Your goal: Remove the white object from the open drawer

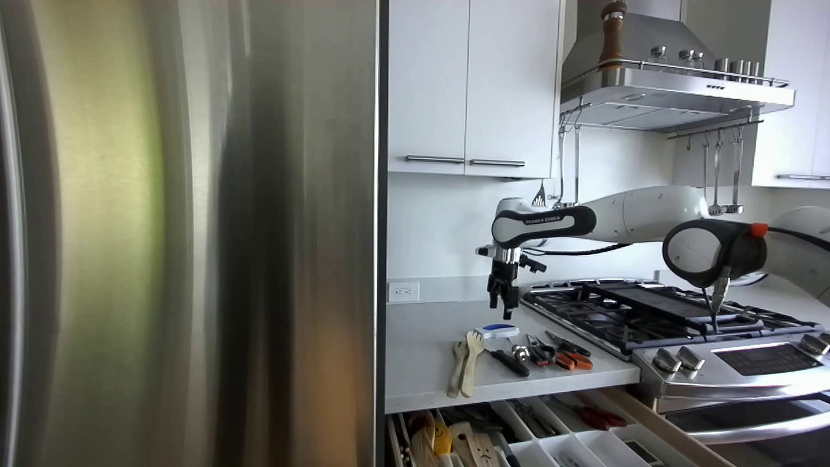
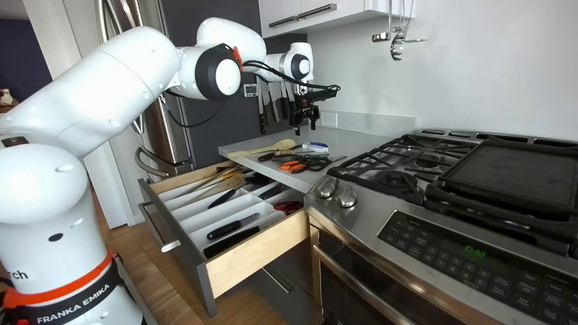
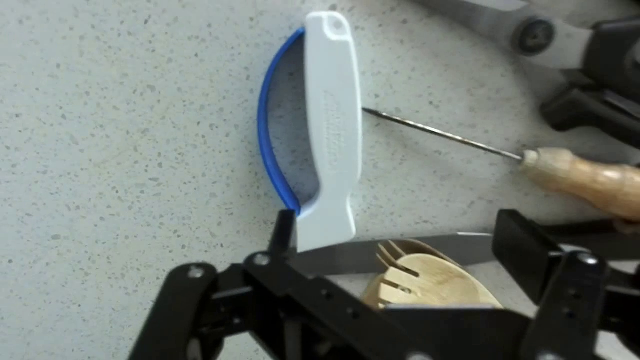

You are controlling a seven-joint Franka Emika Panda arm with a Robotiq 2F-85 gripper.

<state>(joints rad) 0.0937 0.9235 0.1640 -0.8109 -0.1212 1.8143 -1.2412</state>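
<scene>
Pretty sure the drawer part is done: the white plastic-looking knife sharpener (image 3: 334,125) with its bowed blue guard (image 3: 263,115) is out on the speckled pale grey countertop (image 3: 150,150), below the black two-fingered gripper (image 1: 501,310), which hangs there spread wide, holding nothing.

What could bite, left to right in the wrist view: if the arm dips and slides, the finger (image 3: 285,230) on that side could hook the guard, since they line up. Next, the sharpener's near end overlaps a long grey knife blade (image 3: 472,248) (can't tell if it rests on it), so a nudge might shift both. Then a pale wooden fork (image 3: 440,282) lies below the gap between the fingers, easy to clip. Further right, a thin wooden-handled steel awl (image 3: 545,167) aims its tip at the sharpener, and there are black-handled grey scissors (image 3: 555,42).

Around that, same direction: brushed-steel fridge (image 1: 194,233) far left of the gripper in an exterior view; shallow wood-sided drawer (image 2: 257,257) gaping below it, so stuff knocked off the countertop could land there; orange-handled snips (image 1: 565,360) lower right; black cooktop griddle (image 1: 661,303) further right, blocking a low swing.
</scene>
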